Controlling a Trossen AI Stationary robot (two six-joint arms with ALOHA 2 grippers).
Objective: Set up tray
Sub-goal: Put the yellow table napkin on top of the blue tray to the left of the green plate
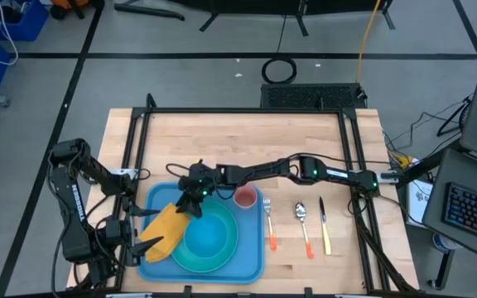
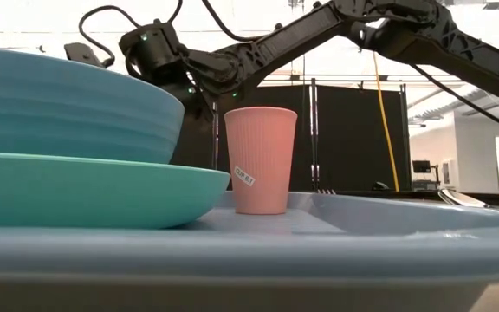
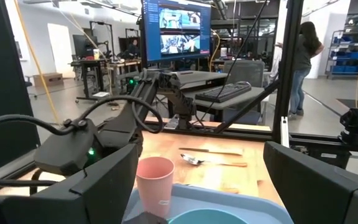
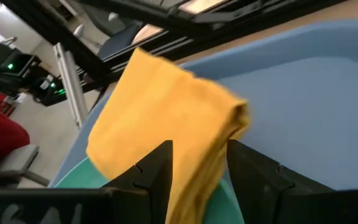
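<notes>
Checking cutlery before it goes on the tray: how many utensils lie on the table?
3, in a row on the bare wood right of the tray: fork nearest it, spoon next, knife farthest.

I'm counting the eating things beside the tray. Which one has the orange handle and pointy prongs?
The fork, lying closest to the tray. The spoon has a round end; the knife has a pale handle.

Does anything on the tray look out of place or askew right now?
The yellow cloth lies folded, overlapping the teal plate's left side, within the tray edge on the left. The right gripper is closed on it. The pink cup stands upright.
</notes>
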